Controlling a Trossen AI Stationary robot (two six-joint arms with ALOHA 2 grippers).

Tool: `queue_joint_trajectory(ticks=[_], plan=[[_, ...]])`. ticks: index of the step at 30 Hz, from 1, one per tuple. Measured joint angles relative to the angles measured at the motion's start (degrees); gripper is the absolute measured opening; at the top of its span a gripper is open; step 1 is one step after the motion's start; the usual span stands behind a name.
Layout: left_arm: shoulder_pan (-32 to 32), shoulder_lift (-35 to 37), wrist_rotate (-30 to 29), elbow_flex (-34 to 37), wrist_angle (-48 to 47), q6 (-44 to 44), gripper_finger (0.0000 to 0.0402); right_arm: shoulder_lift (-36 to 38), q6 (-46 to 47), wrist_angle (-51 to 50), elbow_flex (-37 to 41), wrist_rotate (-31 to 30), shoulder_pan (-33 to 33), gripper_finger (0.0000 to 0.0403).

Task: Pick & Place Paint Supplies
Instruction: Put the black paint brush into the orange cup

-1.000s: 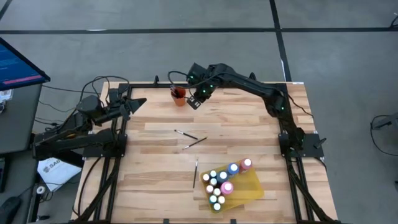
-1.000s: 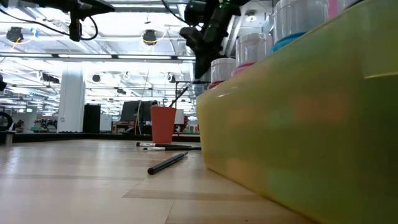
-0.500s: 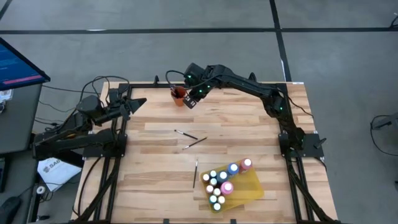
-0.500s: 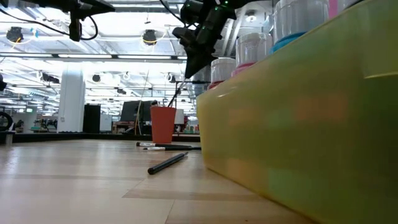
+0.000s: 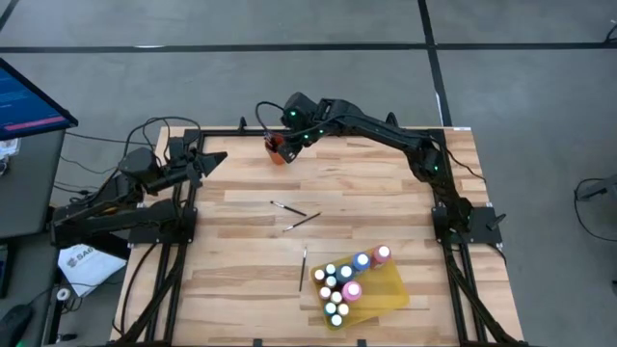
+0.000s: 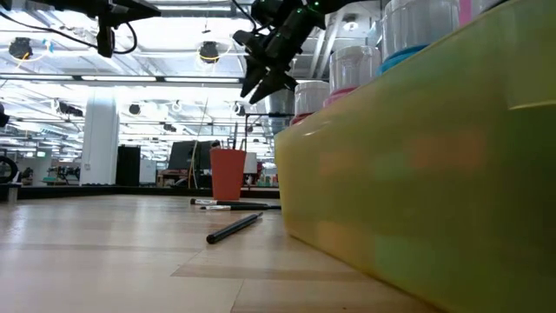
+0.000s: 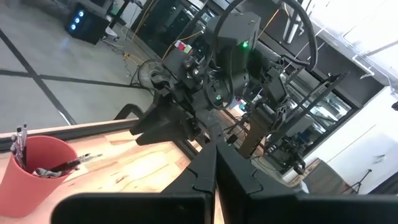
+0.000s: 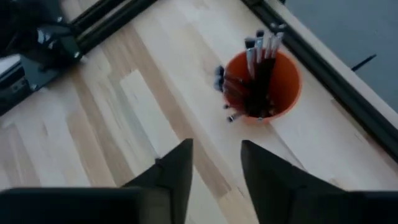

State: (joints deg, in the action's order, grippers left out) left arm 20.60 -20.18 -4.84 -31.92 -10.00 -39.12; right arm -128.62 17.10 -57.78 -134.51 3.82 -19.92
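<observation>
High view: the right gripper point(image 5: 282, 146) was positioned over the orange cup point(image 5: 275, 150) at the far edge of the table point(image 5: 386, 202). Three paintbrushes point(image 5: 288, 208) lay loose on the boards well short of that gripper, toward the near edge. The paint bottles point(image 5: 337, 280) stood clustered on the yellow tray point(image 5: 386, 289), well apart from it. The left gripper point(image 5: 214, 157) waited at the table's left edge.

Low view: the right gripper point(image 6: 258, 84) hung above the cup point(image 6: 228, 173), clear of its rim, nothing between its fingers.

Left wrist view: the left gripper point(image 7: 210, 163) was clenched tight, empty. The cup point(image 7: 28, 169) held brushes.

Right wrist view: the right gripper point(image 8: 216, 151) stood released, fingers point(image 8: 177, 163) parted and empty; the cup point(image 8: 264, 87), just ahead, contained several brushes point(image 8: 261, 56).
</observation>
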Motion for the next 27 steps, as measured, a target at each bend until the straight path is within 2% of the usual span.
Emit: queue_joint_trajectory(ticks=[5,11,16,18,20,22,27], plan=[[0.0,0.0,0.15,0.0,0.0,0.31,0.0003,3.01,-0.46,-4.02,-0.29,1.68,2.54,0.0164],[0.07,0.02,0.11,0.0,0.0,0.31,0.0003,3.14,-2.65,-7.13,-0.17,-1.92,8.94,0.0163],[0.07,0.77,0.1,-1.34,-0.09,0.33,0.0003,1.18,-3.39,-3.83,-0.14,-3.66,12.16,0.0147],[0.07,1.26,0.06,-2.51,-0.09,0.33,0.0003,-0.95,-4.04,1.05,-0.47,-3.9,13.12,0.0143],[0.07,1.57,0.06,-3.43,-0.13,0.55,0.0003,-2.26,-4.1,0.56,0.01,-3.91,13.51,0.014],[0.07,2.0,0.25,-4.13,-0.14,1.01,0.0003,-4.63,-4.47,6.13,-0.34,-3.88,14.23,0.014],[0.04,2.96,0.45,-4.77,-0.63,0.93,0.0003,-9.1,-5.27,7.35,-0.1,-3.87,14.59,0.0149]])
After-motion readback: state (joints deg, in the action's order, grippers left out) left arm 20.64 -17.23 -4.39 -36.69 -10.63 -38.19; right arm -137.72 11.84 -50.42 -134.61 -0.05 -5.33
